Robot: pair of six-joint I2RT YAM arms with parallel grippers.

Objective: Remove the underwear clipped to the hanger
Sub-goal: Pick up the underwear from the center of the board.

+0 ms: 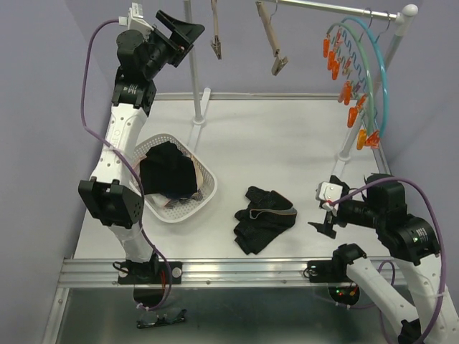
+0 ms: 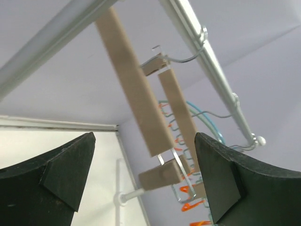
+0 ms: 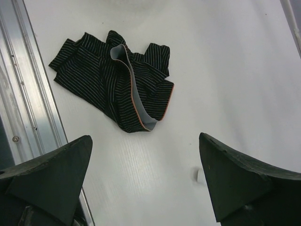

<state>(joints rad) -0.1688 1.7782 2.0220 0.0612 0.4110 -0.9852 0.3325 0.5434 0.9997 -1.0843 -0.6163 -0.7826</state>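
Left end effector (image 1: 186, 39) up at the bare wooden hanger (image 2: 136, 94), jaws wide, empty | right end effector (image 3: 146, 174) low over the counter (image 1: 287, 136), wide, empty | striped underwear (image 1: 264, 217) crumpled on the counter, dark underwear (image 1: 168, 175) heaped in the basket (image 1: 188, 208) | we judge both dropped after unclipping.

Black pinstriped underwear (image 3: 117, 87) lies crumpled on the table just ahead of the right gripper (image 3: 145, 141), nearer its left finger. Its grey, orange-edged waistband is folded open on top. More black underwear (image 1: 168, 175) sits heaped in a white basket (image 1: 208, 188), well below the raised left gripper (image 1: 176, 29).
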